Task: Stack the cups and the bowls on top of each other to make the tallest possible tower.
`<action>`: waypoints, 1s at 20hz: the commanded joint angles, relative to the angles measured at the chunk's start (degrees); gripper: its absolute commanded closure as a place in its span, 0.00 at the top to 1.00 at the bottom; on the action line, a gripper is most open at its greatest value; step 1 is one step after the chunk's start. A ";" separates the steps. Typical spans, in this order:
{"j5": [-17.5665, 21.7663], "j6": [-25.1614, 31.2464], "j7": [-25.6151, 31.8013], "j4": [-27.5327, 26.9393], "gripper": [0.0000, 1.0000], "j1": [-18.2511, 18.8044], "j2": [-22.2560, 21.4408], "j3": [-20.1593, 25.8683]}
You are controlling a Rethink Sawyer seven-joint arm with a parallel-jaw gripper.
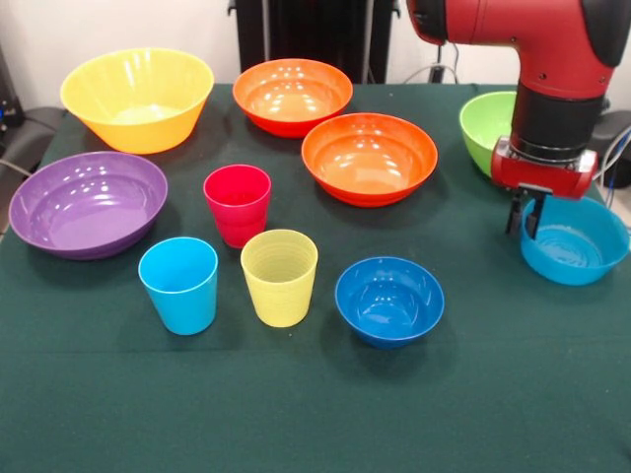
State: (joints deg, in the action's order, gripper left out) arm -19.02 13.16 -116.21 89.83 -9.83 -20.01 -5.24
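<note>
Three cups stand upright and apart at the middle left: red-pink [238, 202], light blue [179, 283] and translucent yellow [280, 275]. The small dark blue bowl [389, 300] sits to the right of the yellow cup. The large yellow [137, 99], purple [87, 202], two orange [293, 95] [369, 157] and lime green [486, 126] bowls lie separately around them. No tower stands. My gripper [524, 215] is at the right, with its fingers narrowly set on either side of the left rim of the small lighter blue bowl [576, 239]. That bowl rests on the cloth.
The table is covered in a dark green cloth [296, 404]. The red arm [552, 59] comes down at the top right, in front of the lime green bowl. Cables and dark equipment lie past the table's far edge.
</note>
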 commanded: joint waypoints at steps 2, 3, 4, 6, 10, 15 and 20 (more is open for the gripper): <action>1.59 5.43 -4.24 -2.20 0.00 0.36 3.17 5.53; 1.59 5.32 -4.18 -2.02 0.00 0.49 3.14 5.79; 1.60 5.20 -4.08 -1.88 0.00 0.72 3.07 6.05; 1.56 5.14 -3.97 -1.72 0.00 1.14 2.92 6.43; 0.99 4.15 -4.13 -0.79 0.00 3.15 1.25 8.07; 1.23 5.36 -3.26 -1.23 0.00 6.15 -2.55 7.83; 2.90 2.06 -1.87 1.35 0.00 10.86 -6.87 9.98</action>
State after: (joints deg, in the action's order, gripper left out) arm -18.99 13.17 -116.21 90.03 -2.74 -23.86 -1.51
